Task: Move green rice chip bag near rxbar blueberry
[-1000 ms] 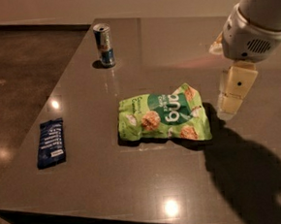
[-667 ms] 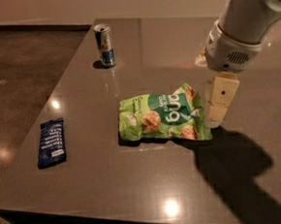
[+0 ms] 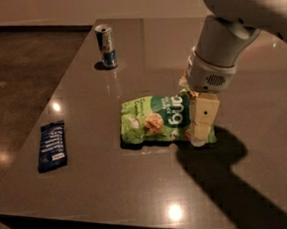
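Note:
The green rice chip bag (image 3: 156,119) lies flat near the middle of the dark table (image 3: 114,188), with its dark green band toward its right end. My gripper (image 3: 202,131) hangs from the white arm and is down over the bag's right end, covering that edge. The rxbar blueberry (image 3: 52,145), a small dark-blue bar with white text, lies flat near the table's left edge, well to the left of the bag.
A blue-silver drink can (image 3: 106,46) stands upright at the back left of the table. The table's left edge runs diagonally beside the bar, with dark floor beyond it. My arm casts a large shadow on the table to the bag's right.
My gripper has moved left and down from beside the bag's right edge to over the bag's right end. The bag, bar and can have not moved.

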Robot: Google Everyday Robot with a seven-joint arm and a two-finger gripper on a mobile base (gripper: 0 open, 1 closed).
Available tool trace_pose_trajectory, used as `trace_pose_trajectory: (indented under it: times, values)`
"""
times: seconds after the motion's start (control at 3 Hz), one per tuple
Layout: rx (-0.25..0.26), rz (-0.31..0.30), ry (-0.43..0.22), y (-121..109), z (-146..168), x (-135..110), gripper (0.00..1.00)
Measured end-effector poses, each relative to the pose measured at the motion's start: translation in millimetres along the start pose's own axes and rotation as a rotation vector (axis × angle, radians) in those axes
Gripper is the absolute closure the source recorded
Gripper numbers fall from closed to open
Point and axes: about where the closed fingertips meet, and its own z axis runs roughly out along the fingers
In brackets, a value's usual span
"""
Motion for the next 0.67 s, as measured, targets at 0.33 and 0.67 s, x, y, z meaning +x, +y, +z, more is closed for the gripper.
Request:
trace_pose_trajectory:
  times: [0.33, 0.67]
  values:
    - [-0.003, -0.021, -0.002, 0.2, 11.9, -10.5, 0.00]
    - [-0.005, -0.033, -0.003, -0.4, 16.0, -16.0, 0.14]
